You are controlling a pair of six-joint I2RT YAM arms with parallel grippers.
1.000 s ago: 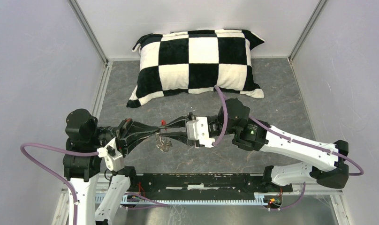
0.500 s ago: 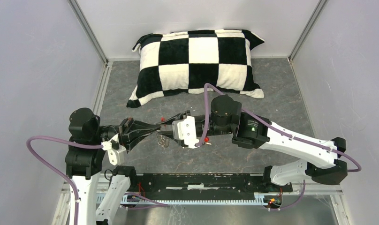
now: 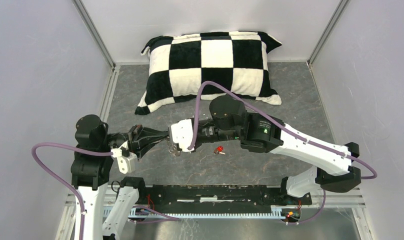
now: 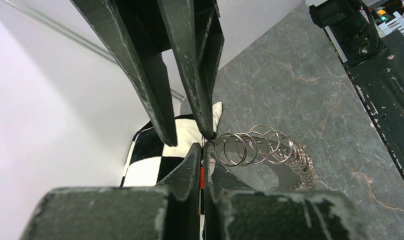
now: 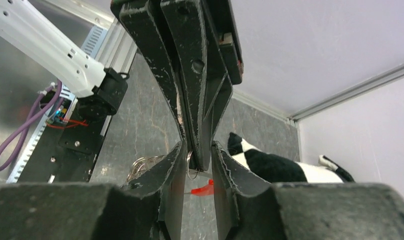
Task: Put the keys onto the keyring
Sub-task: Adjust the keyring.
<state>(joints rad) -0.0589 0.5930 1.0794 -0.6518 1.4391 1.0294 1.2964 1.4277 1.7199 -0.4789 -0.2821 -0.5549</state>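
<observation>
Silvery keyring — thin coiled wire; looped

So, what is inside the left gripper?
One end of the keyring, its coil sticking out. The clamped part is hidden between the left gripper's fingers, except a red sliver.

Enclosure: plain white walls, aluminium corner posts. Grey marbled table surface. Black-and-white checkered pillow lies against back wall.

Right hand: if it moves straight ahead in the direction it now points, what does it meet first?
Probably the left hand, shut on the keyring: its fingertips sit just ahead, between the fingers of the right hand. Depth is unclear; they may already touch.
</observation>
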